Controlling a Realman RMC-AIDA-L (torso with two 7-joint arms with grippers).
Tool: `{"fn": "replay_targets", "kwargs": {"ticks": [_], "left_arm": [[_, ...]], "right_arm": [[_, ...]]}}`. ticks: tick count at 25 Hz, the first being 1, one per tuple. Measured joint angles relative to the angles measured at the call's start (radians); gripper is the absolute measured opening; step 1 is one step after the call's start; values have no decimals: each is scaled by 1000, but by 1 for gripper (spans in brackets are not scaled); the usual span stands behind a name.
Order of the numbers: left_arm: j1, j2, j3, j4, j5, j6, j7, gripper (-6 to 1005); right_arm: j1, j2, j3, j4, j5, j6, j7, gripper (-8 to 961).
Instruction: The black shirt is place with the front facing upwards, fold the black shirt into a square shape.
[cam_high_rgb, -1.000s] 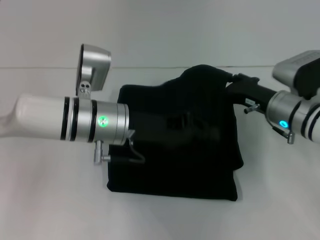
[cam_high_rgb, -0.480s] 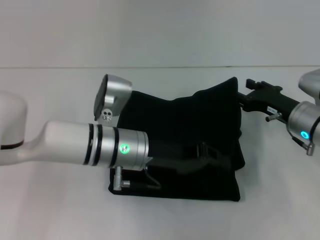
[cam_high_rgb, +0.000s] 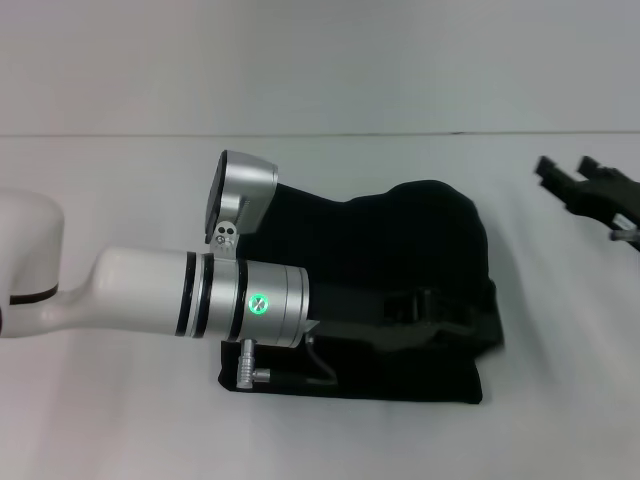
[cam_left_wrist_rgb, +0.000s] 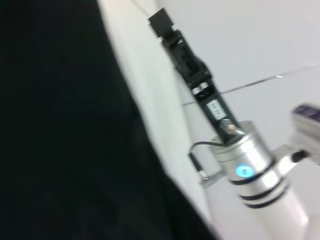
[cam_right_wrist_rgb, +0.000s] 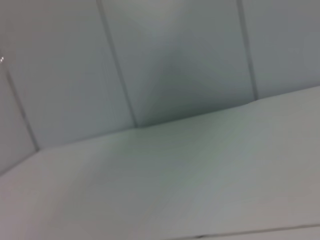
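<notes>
The black shirt (cam_high_rgb: 400, 270) is lying nearly square (lumpy), left end effector (cam_high_rgb: 425, 305) above it, grip unclear, right end effector (cam_high_rgb: 568, 172) hovering open, empty.

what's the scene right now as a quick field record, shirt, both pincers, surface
shirt: the black shirt lies folded into a rough block, far edge humped, no lettering showing
left pincer: the left pincer is low over the shirt's right half, dark against the cloth, finger state unclear
right pincer: the right pincer is off the shirt to its right, above the table, fingers apart, holding nothing
surface: white table
fold state: bundle compact but uneven, not a neat square
</notes>
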Motion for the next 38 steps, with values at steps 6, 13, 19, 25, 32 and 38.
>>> {"fn": "replay_targets", "kwargs": {"ticks": [6, 13, 19, 25, 32, 38], "left_arm": [[30, 7, -8, -11, -155, 148, 91, 287], [166, 68, -34, 136, -238, 189, 148, 577], [254, 128, -106, 137, -247, 42, 256, 907], [288, 140, -107, 136, -245, -62, 261, 921], [292, 148, -107, 137, -243, -70, 260, 932], [276, 173, -95, 133, -222, -80, 200, 932]], "right_arm": [[-60, -7, -16, -11, 39, -105, 74, 708], [-90, -9, -182, -99, -113, -476, 57, 709], [-33, 4, -306, -65, -161, -393, 5, 709], [35, 6, -335, 16, -161, -164, 13, 709], [49, 5, -332, 25, -157, -24, 53, 709], [37, 3, -323, 13, -155, -53, 53, 708]]}}
